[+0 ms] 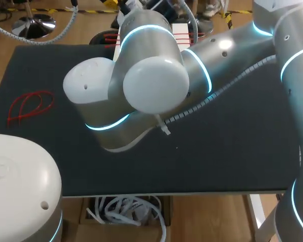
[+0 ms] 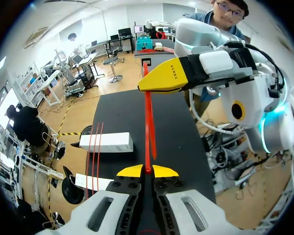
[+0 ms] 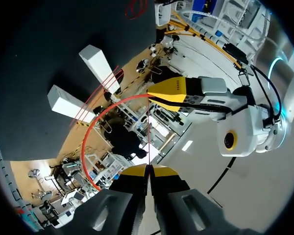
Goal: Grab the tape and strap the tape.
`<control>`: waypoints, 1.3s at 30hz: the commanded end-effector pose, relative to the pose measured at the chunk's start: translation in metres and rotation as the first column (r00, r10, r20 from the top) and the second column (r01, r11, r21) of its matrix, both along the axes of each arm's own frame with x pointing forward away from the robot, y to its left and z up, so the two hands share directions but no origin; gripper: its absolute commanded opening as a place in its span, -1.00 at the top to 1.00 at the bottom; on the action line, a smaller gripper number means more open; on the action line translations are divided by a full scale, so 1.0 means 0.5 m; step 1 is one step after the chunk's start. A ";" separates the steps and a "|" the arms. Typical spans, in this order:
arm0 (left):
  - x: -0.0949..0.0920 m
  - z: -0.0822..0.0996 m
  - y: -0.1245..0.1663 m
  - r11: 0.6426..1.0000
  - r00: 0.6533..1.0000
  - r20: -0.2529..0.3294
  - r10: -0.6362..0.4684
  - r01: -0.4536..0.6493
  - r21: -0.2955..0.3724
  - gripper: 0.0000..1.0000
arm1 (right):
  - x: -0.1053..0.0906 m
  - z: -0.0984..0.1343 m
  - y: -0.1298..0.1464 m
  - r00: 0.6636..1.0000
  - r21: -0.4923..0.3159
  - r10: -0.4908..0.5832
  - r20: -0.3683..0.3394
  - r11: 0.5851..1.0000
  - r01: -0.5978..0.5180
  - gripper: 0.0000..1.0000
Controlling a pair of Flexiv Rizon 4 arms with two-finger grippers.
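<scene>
**Red strap gripped at both ends, hidden from the overhead camera**

The red strap (image 2: 148, 122) is held in the air above the table. One end is pinched between the closed yellow tips of the left gripper (image 2: 147, 171). The right gripper (image 3: 148, 170) clamps it further along, and its tips also meet on it.

None of this shows from above. The bulky joints of the right arm (image 1: 156, 83) cover the middle of the table and the left arm (image 1: 20, 181) fills the near corner, so both grippers and the strap are out of sight there.

The left wrist view shows the strap as a nearly straight band running up to the other gripper. The right wrist view shows it bowing out in a wide arc beside the grippers, with only a thin red line reaching its own tips. Where that arc ends is hard to make out.

At the far edge of the dark mat (image 1: 232, 151) are two white blocks (image 2: 106, 142) with spare red ties (image 2: 94, 147) laid across them. A loose loop of red ties (image 1: 30, 106) lies near its left edge.
</scene>
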State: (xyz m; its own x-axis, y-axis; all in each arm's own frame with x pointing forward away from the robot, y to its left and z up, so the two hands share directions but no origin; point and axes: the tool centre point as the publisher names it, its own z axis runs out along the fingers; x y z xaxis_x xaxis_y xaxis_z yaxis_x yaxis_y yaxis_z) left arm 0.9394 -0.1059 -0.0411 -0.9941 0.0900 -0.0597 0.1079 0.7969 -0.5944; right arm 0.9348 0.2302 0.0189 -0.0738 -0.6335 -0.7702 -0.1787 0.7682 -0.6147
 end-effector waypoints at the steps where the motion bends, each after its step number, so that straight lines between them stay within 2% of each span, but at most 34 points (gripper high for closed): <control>1: -0.001 0.001 0.000 1.000 1.000 -0.001 0.001 -0.001 0.003 1.00 | -0.009 0.002 -0.004 1.000 -0.002 0.006 -0.014 1.000 -0.006 1.00; 4: -0.001 0.001 0.000 1.000 1.000 -0.001 0.001 -0.001 0.003 1.00 | -0.012 0.002 -0.003 1.000 -0.007 0.004 -0.022 1.000 -0.004 1.00; 8: -0.001 0.001 0.000 1.000 1.000 -0.001 0.001 -0.001 0.003 1.00 | -0.012 0.007 -0.001 0.997 -0.005 0.008 -0.078 1.000 -0.008 1.00; 13: -0.001 0.001 0.000 1.000 1.000 -0.001 0.001 -0.001 0.003 1.00 | -0.003 0.011 -0.004 0.991 0.064 -0.006 -0.131 0.998 0.014 1.00; 19: -0.001 0.001 0.000 1.000 1.000 -0.001 0.001 -0.001 0.003 1.00 | 0.006 0.001 -0.001 0.994 0.084 -0.003 -0.112 0.996 0.012 1.00; 24: -0.001 0.001 0.000 1.000 1.000 -0.001 0.001 -0.001 0.003 1.00 | -0.001 -0.005 0.001 0.998 0.129 0.012 -0.058 0.992 -0.004 1.00; 29: -0.001 0.001 0.000 1.000 1.000 -0.001 0.001 -0.001 0.003 1.00 | -0.006 -0.016 0.001 0.998 0.159 0.016 -0.062 0.987 -0.006 1.00; 39: -0.001 0.001 0.000 1.000 1.000 -0.001 0.001 -0.001 0.003 1.00 | -0.002 -0.016 0.013 0.998 0.091 -0.066 0.001 0.994 0.066 1.00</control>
